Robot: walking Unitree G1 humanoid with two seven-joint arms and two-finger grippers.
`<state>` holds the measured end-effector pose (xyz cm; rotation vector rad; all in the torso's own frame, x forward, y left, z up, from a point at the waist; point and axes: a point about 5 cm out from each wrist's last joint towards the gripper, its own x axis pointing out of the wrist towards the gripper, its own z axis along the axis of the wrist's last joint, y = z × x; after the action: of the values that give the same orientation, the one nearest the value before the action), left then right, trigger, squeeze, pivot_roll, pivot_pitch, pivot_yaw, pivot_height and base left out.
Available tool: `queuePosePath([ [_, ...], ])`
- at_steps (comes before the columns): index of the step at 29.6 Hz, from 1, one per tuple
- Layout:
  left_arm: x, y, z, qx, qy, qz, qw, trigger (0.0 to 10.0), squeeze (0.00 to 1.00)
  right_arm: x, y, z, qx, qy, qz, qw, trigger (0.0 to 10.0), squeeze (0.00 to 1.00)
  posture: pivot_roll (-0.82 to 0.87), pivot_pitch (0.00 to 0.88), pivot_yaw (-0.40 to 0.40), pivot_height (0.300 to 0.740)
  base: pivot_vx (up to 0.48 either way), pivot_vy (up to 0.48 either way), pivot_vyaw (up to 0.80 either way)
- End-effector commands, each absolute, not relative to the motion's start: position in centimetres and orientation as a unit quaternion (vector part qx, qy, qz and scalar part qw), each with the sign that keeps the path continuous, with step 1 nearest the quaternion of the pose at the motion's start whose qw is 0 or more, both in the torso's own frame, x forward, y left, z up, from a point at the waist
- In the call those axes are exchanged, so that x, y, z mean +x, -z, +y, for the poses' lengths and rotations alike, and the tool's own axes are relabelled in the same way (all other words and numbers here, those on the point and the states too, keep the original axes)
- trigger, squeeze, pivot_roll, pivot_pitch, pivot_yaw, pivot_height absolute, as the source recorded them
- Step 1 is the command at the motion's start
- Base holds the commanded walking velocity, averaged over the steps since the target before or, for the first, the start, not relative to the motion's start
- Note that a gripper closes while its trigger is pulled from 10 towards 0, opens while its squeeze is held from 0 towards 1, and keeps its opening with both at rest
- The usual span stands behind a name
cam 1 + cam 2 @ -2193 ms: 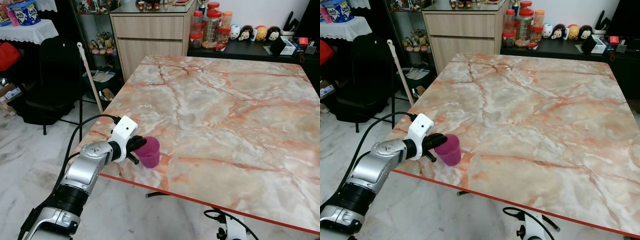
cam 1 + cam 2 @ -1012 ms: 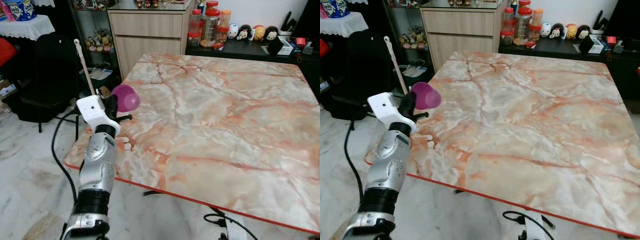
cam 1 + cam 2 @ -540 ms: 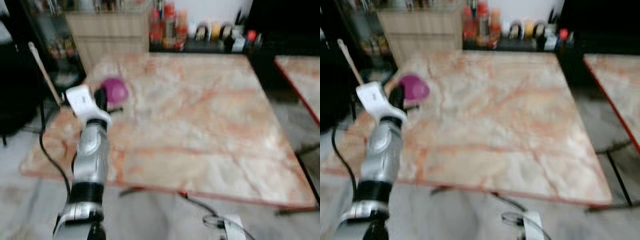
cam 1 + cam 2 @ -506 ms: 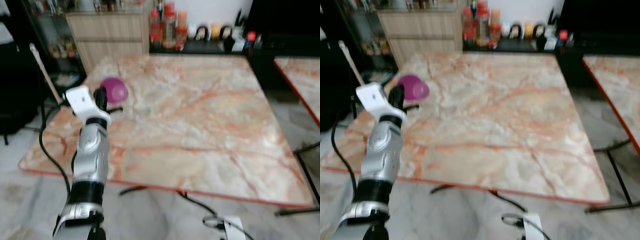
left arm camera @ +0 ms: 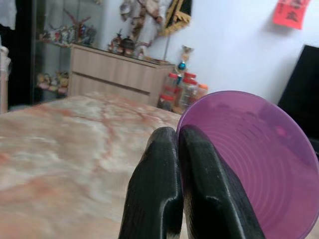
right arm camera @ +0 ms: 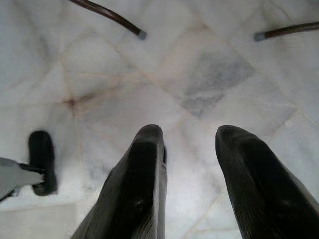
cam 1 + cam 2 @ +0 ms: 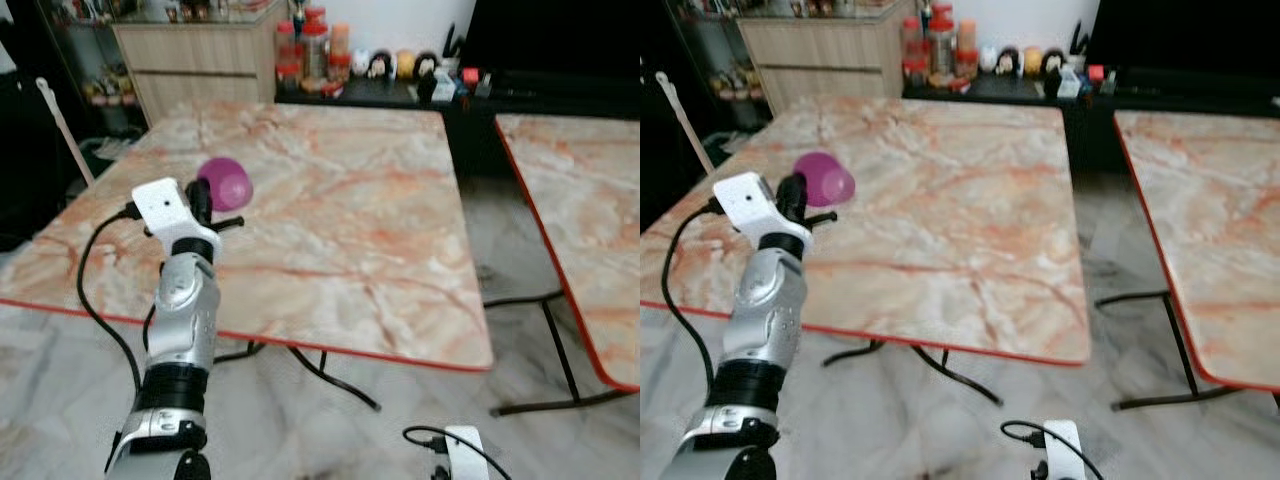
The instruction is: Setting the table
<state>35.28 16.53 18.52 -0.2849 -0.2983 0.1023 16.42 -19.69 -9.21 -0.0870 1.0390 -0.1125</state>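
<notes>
A purple plastic cup (image 7: 226, 184) hangs tipped on its side in the air above the left part of the marble table (image 7: 350, 220). My left gripper (image 7: 201, 202) is shut on the cup's rim; in the left wrist view the two black fingers (image 5: 164, 189) press together on the rim of the cup (image 5: 254, 159). My right gripper (image 6: 192, 134) hangs low over the white floor tiles, open, with nothing between its fingers.
A second marble table (image 7: 580, 200) stands to the right, with a floor gap between the two. Behind are a wooden sideboard (image 7: 190, 65) and a dark low cabinet with jars (image 7: 312, 40) and toy figures. Table legs (image 7: 320, 365) cross the floor below.
The cup was lifted off the table's near edge and is now held up, tipped sideways. The camera has since backed off and swung right, bringing the second table into view.
</notes>
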Motion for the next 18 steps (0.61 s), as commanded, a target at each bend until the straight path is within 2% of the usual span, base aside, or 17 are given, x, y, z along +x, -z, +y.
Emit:
queuePosePath([
  [1, 35.32, -19.04, 16.14, -0.128, -0.045, -0.158, 0.978, 10.0, 0.0, 16.48, 9.12, -20.01, -0.037, 0.059, 0.492, 0.868, 10.0, 0.0, 0.03, 0.0, 0.036, 0.74, 0.0, -0.439, 0.0],
  [18, 35.41, -19.18, 15.8, -0.116, -0.035, -0.159, 0.98, 10.0, 0.0, 16.52, 9.13, -19.81, -0.034, 0.058, 0.491, 0.869, 10.0, 0.0, 0.03, 0.007, 0.045, 0.74, 0.0, -0.432, 0.0],
])
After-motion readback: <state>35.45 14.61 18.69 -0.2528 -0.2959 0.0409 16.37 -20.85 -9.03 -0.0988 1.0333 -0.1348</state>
